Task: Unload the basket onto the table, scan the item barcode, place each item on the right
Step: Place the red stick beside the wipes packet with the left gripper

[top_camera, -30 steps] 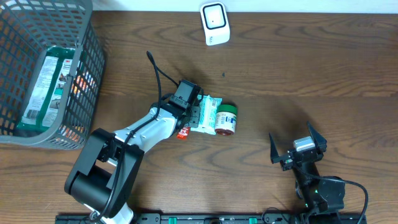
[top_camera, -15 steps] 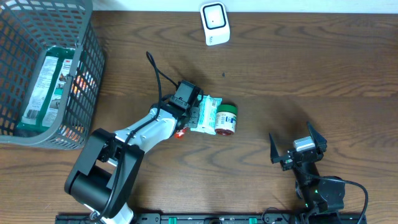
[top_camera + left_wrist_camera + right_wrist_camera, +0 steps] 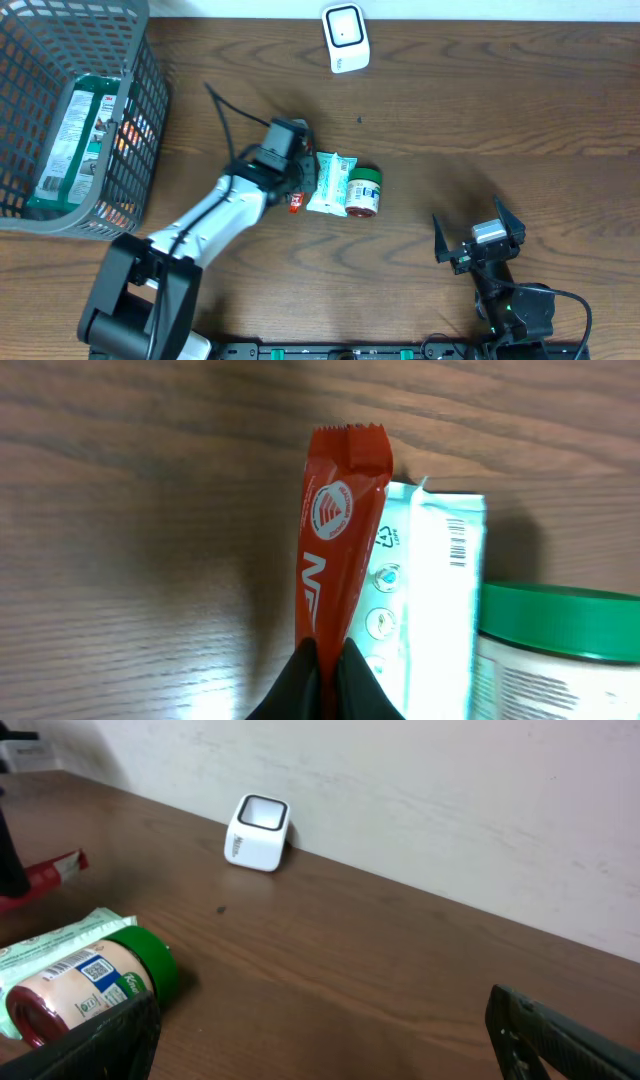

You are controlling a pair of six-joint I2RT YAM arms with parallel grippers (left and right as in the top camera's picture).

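**Overhead:** Over the last second the left arm has raised its wrist beside the white-and-green plastic pouch (image 3: pixel 330 183), and its jaws have closed. The pouch, the green-lidded glass jar (image 3: pixel 363 191) touching it and the right arm have not shifted. The left gripper (image 3: pixel 295 190) now sits just beside the pouch's left edge, with a sliver of a red foil-wrapped snack bar (image 3: pixel 296 203) showing under it. The forearm runs diagonally up from the base at the lower left. The white box-shaped barcode scanner (image 3: pixel 345 37) stands well apart at the far edge of the brown wooden table (image 3: pixel 520 110). A grey wire basket (image 3: pixel 150 90) sits at the far left.

**Left wrist:** The two dark fingertips (image 3: pixel 305 678) are clenched on the near end of the snack bar (image 3: pixel 335 550). The bar is held up alongside the pouch (image 3: pixel 440 580) and near the jar (image 3: pixel 560 660). The grasp looks made, so the step in hand is picking up the item. The next move calls for letting it down beside the pouch and opening the jaws.

**Right wrist:** The right gripper (image 3: pixel 320 1015) is spread wide and holds nothing, parked well above the table and aimed toward the scanner (image 3: pixel 258 832). The snack bar (image 3: pixel 45 878) shows at the left edge, held off the table.
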